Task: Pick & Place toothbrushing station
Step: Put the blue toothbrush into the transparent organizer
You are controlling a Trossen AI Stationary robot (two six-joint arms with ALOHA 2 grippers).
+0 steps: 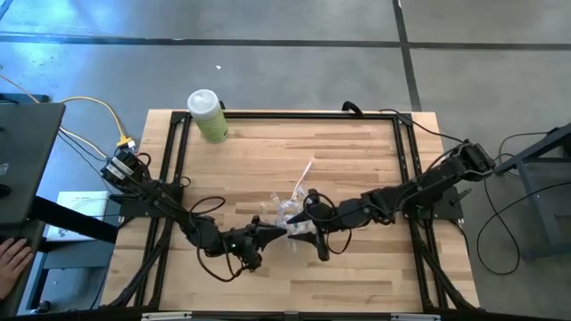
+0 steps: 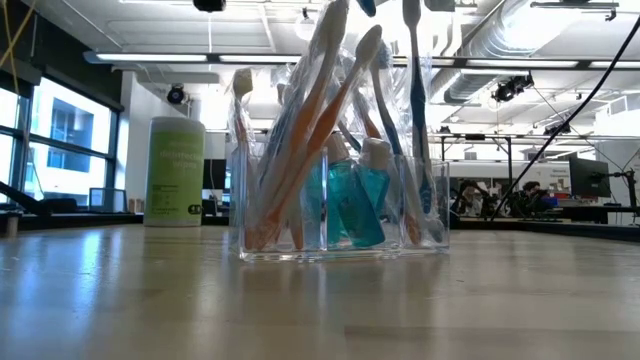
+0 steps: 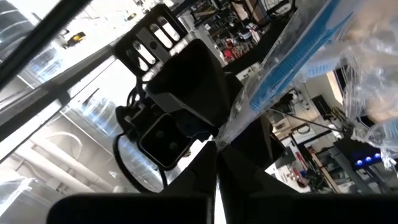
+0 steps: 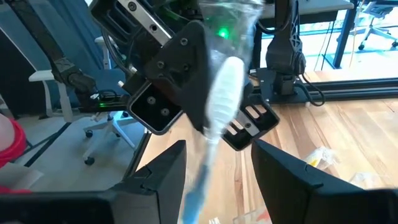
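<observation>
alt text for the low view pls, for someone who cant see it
A clear plastic holder stands upright on the wooden table, filled with wrapped toothbrushes and small teal bottles. A light-green bottle stands behind it to the left, with a workshop room beyond.

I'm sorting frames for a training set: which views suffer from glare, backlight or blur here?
Low view: bright windows and ceiling lights backlight the clear holder; the near table is soft. Left wrist view: blown-out background, the wrapped brush blurred. Right wrist view: the toothbrush is out of focus. High view: even light.
</observation>
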